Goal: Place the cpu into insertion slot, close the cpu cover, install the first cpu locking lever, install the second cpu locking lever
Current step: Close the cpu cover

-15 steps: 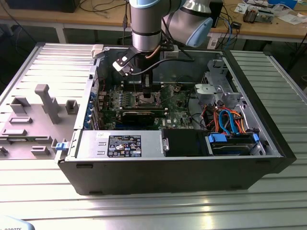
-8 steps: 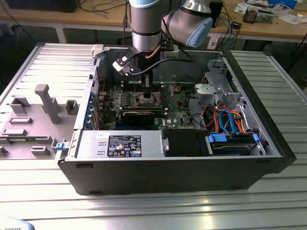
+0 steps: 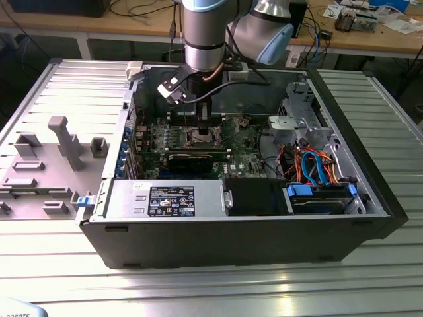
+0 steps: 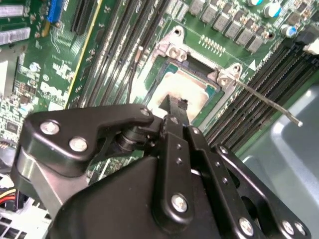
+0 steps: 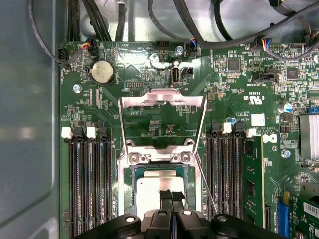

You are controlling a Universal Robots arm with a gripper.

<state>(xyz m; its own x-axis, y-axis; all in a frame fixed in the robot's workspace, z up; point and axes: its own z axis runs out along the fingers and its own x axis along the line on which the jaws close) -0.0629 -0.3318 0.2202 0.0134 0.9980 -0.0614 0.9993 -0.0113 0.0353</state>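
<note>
The cpu point(image 5: 152, 188) lies flat in the insertion slot point(image 5: 130, 185), silver top up; it also shows in the second wrist view point(image 4: 187, 92). My gripper point(image 5: 172, 195) is shut, its two black fingers pressed together with the tips right over the chip's middle, nothing held between them. The same tips point(image 4: 175, 103) hover at the chip in the second wrist view, and in the exterior view the gripper point(image 3: 201, 129) reaches down into the case. The cpu cover point(image 5: 162, 95) stands swung open behind the socket. Two thin locking levers stick up beside the socket.
Black memory slots point(image 5: 89, 184) flank the socket on both sides. A long black card point(image 3: 192, 158) lies in front of it, a power supply point(image 3: 165, 198) along the case front, a drive bay with blue and orange cables point(image 3: 317, 172) at the exterior view's right, and a grey fixture plate point(image 3: 53, 158) at its left.
</note>
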